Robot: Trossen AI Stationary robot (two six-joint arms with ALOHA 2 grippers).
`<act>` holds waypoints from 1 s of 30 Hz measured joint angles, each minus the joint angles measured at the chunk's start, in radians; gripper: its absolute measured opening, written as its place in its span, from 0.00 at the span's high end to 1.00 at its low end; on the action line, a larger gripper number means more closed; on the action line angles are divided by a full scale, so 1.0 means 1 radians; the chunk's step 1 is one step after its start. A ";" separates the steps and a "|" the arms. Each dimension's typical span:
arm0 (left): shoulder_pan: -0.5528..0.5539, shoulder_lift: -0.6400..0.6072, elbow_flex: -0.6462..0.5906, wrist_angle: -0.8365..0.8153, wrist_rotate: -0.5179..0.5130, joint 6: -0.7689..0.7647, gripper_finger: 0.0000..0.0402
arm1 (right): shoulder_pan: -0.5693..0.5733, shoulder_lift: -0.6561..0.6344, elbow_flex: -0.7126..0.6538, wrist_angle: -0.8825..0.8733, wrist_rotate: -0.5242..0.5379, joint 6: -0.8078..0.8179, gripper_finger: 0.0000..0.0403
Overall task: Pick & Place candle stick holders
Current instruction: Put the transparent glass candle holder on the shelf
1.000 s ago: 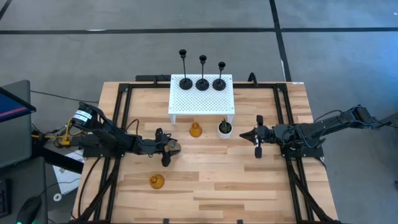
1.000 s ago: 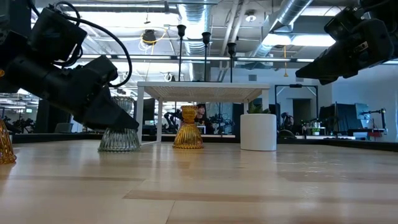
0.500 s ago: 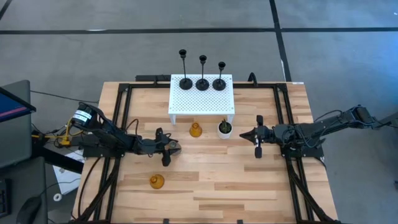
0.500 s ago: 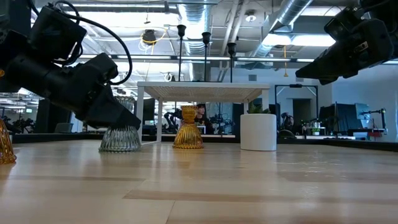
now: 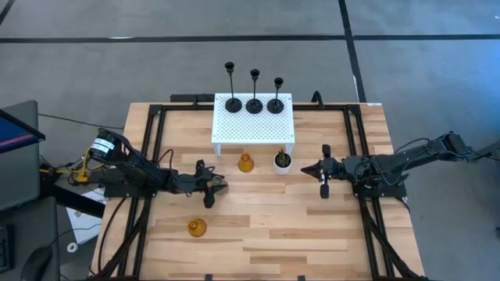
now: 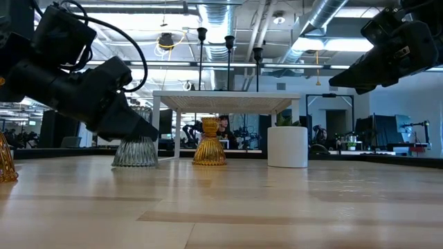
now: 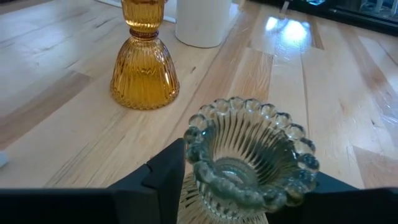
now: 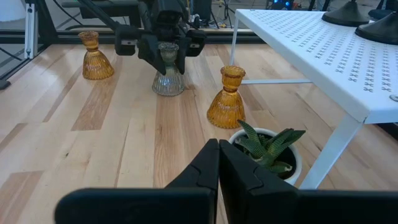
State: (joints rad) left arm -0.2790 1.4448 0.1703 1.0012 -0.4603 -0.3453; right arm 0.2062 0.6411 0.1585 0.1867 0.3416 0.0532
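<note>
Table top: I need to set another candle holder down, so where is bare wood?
The near right part of the table is bare, right of the amber holder. The strip before the white shelf is crowded: amber holder, plant pot, and the left pincer around the grey glass holder.
</note>
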 joint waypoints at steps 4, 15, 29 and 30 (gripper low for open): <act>0.000 -0.015 0.000 -0.004 0.001 -0.032 0.60 | 0.000 0.000 0.000 0.000 0.000 0.000 1.00; -0.007 -0.188 -0.003 -0.155 0.014 -0.041 0.69 | 0.000 0.000 0.000 -0.004 0.000 0.000 1.00; -0.035 -0.321 0.223 -0.552 -0.009 -0.029 0.68 | 0.000 0.000 0.000 -0.008 0.000 0.000 1.00; -0.035 -0.325 0.255 -0.589 -0.010 -0.022 0.68 | 0.000 0.000 0.000 -0.008 0.000 0.000 1.00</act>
State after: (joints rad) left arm -0.3141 1.1194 0.4258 0.4126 -0.4702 -0.3669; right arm 0.2062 0.6408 0.1585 0.1791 0.3420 0.0528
